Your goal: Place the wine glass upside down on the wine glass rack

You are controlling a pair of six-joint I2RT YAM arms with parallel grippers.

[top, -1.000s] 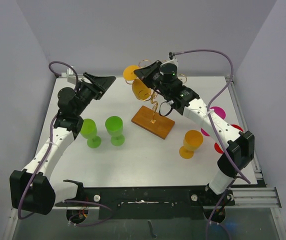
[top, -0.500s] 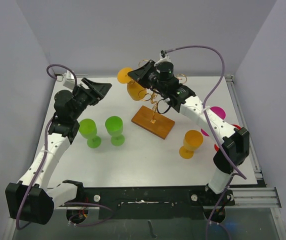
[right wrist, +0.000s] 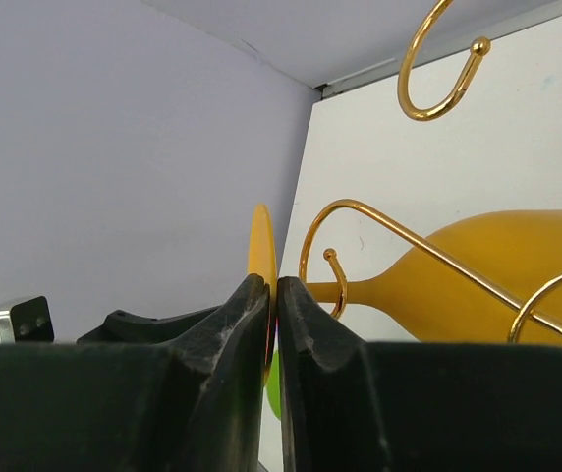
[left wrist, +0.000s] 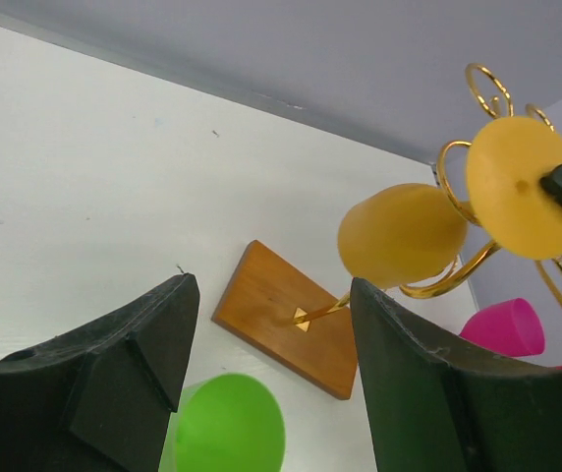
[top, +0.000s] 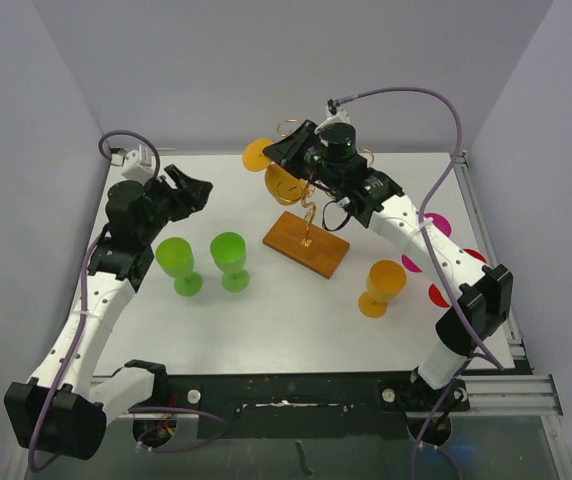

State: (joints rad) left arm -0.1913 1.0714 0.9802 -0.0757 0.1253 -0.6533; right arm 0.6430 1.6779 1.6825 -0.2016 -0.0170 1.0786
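Top external view, over the bench (top: 266,320): gripping the orange wine glass (top: 284,183) by its foot disc (top: 257,154) with the right hand (top: 274,152), carried on its side, high against the gold curls of the wine glass rack (top: 309,208) and above the wooden base (top: 306,245). From the right wrist, close in: clamped edge-on over the thin disc with both fingertips (right wrist: 232,324), the stem (right wrist: 360,292) lying next to a small hooked end, a wire of the rack crossing in front of the bowl (right wrist: 517,265). Not yet hung, by the look of it. Impossible to tell from these angles: stem already inside a curl, or merely beside it. Off to the side, the left hand (left wrist: 266,290), spread wide and holding nothing, facing the rack.

To finish the hang well: roll the wrist until the bowl points straight down. Feed the stem through the open mouth of a curl, never against the wire. Lower until the disc sits flat across the curl, and part the fingers only with the weight on the rack. Best taken slowly, judging by the thin wire stand, probably quick to twist or tip under a sideways shove, and by the pinch on a narrow rim, liable to slip should the bowl snag. Worth steering clear of the two green glasses (top: 230,252) and the second orange glass (top: 381,283) on the way out
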